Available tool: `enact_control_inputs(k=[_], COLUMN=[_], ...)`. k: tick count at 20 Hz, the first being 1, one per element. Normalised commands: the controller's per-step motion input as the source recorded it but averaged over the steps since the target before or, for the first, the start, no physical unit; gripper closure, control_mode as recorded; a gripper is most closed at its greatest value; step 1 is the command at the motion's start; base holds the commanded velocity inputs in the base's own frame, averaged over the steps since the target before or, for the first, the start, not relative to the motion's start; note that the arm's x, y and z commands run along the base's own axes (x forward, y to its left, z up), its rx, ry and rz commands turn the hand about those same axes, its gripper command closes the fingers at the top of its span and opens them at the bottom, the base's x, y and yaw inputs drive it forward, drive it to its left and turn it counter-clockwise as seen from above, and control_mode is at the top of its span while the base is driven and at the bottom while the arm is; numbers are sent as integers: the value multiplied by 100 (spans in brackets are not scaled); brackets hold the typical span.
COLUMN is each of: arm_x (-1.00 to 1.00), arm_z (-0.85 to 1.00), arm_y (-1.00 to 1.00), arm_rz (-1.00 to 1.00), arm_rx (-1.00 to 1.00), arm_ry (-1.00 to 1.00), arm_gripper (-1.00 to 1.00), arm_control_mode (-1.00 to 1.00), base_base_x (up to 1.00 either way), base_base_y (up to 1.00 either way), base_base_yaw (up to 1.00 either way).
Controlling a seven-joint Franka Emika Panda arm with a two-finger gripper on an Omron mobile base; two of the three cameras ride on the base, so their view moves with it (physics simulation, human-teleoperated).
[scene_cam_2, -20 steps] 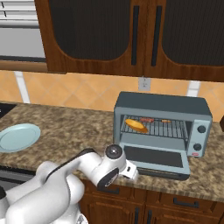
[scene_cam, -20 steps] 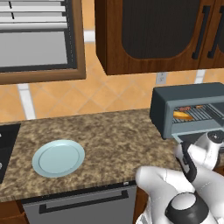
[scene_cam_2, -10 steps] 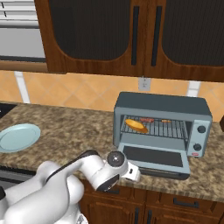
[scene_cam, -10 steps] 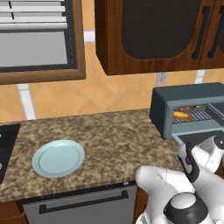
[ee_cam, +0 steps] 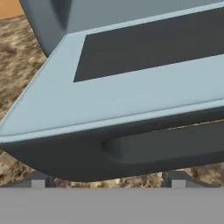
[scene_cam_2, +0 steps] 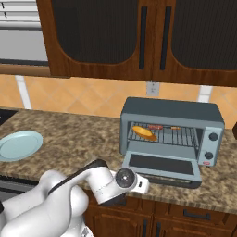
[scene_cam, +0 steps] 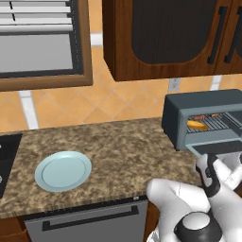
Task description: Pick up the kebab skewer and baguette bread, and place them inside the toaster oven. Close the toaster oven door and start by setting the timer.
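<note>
The toaster oven (scene_cam_2: pixel 171 113) stands at the right end of the counter with its door (scene_cam_2: pixel 162 164) folded down flat. On the wire rack inside lie the baguette bread (scene_cam_2: pixel 144 132) at the left and the kebab skewer (scene_cam_2: pixel 162 127) behind it, both also seen from the left base as the baguette (scene_cam: pixel 197 125) and skewer (scene_cam: pixel 205 116). My gripper (ee_cam: pixel 107 180) is open, low at the door's front edge. Its two fingertips (ee_cam: pixel 38 179) stand wide apart just under the dark bar handle (ee_cam: pixel 166 146), holding nothing.
A light blue plate (scene_cam: pixel 63 170) sits bare on the granite counter to the left. Two knobs (scene_cam_2: pixel 213 136) are on the oven's right front panel. Brown wall cabinets hang above, and a dishwasher front lies below the counter edge.
My hand has sunk a little and shifted toward the door's front edge. The oven, food and plate have not moved.
</note>
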Motion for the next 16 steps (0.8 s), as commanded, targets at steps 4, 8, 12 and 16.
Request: enact_control_inputs(k=[4, 8, 12, 16], arm_x=[53, 65, 73, 64], arm_z=[17, 31, 44, 65], arm_y=[19, 19, 21, 9], arm_rz=[-2, -1, 0, -1], arm_rx=[-6, -6, -6, -7], arm_ry=[-21, -23, -24, -20], arm_gripper=[-100, -100, -100, -100], arm_control_mode=[-100, -100, -100, -100], base_base_x=[0, 0, 0, 0], base_base_y=[0, 0, 0, 0], base_base_yaw=[0, 0, 0, 0])
